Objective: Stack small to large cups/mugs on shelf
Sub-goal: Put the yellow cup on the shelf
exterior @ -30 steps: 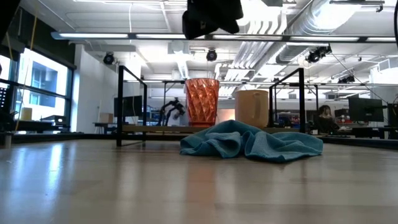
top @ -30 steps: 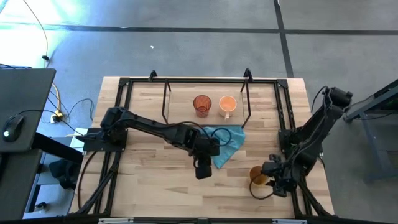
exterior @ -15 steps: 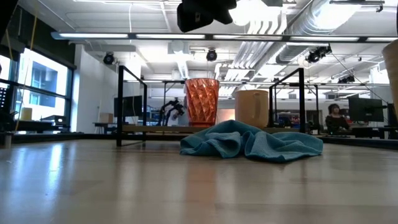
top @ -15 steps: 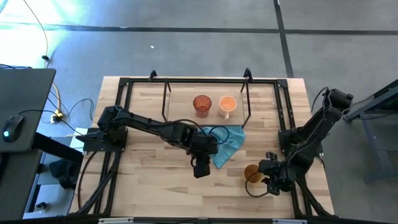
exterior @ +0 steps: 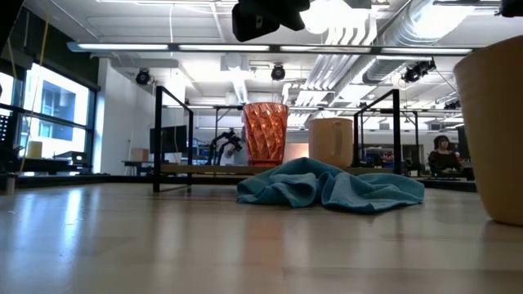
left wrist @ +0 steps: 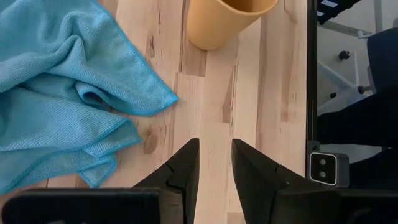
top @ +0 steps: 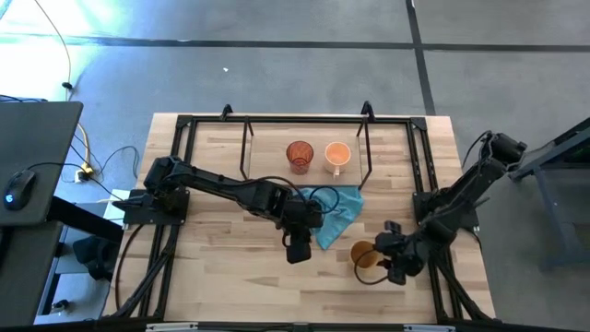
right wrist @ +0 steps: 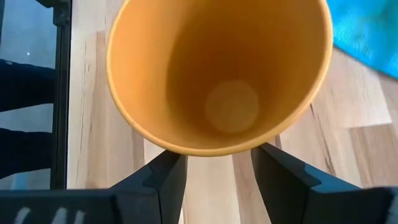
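Note:
The amber-brown cup [top: 367, 255] stands upright near the table's right near corner, large at the right edge of the low view [exterior: 498, 131]. My right gripper [top: 387, 260] is at the cup's right side and shut on it. The red ribbed cup [top: 299, 155] and the light orange mug [top: 337, 155] stand side by side on the shelf [top: 267, 157]. My left gripper [top: 297, 249] hangs open and empty above the table, just left of the teal cloth [top: 334, 214]. My right gripper [right wrist: 217, 158] has the amber-brown cup by its outer wall just under the rim [right wrist: 214, 151], on the side toward the table's right. A finger [right wrist: 166, 171] stands on each side, coming slanting from above and the right. The rim hides the contact. Whether the base touches the table, I cannot tell.
The teal cloth [exterior: 331, 186] lies crumpled between the shelf and the cup. Black rails [top: 426, 184] run round the table top. Bare wood [top: 230, 267] lies along the near edge, left of the left gripper. A person [exterior: 441, 155] sits far behind the table.
My right gripper has moved toward the table's left, and the amber-brown cup has travelled with it, staying upright. The cup has come into the low view from the right edge.

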### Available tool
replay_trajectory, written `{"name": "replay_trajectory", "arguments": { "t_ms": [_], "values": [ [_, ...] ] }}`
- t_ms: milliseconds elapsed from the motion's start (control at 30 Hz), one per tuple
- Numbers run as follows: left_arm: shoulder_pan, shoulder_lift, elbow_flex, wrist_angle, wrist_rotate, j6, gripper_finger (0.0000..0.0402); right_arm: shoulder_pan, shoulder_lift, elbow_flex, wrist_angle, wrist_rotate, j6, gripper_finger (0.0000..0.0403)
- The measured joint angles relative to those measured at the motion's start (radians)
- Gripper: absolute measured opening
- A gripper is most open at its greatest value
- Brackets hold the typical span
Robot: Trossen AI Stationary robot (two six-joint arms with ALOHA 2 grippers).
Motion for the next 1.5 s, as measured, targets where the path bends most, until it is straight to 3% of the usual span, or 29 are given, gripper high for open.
{"name": "replay_trajectory", "arguments": {
  "t_ms": [533,900,1067,1333,1500],
  "values": [
    [-0.007,0.001,0.0,-0.077,-0.036,0.005,0.0083,-0.11,0.005,0.0,0.075,-0.037,-0.12,0.017],
    [-0.025,-0.021,-0.022,-0.122,-0.098,-0.015,0.0083,-0.153,0.142,0.0,0.224,-0.123,-0.179,0.017],
    [-0.026,-0.109,-0.157,-0.081,-0.107,-0.09,0.0083,-0.174,0.18,0.001,0.277,-0.13,-0.198,0.017],
    [-0.053,-0.312,-0.435,0.162,-0.138,-0.249,0.0083,-0.246,0.201,0.004,0.357,-0.133,-0.263,0.017],
    [-0.09,-0.392,-0.532,0.182,-0.188,-0.325,0.0083,-0.302,0.204,0.039,0.358,-0.147,-0.339,0.017]
  ]
}}
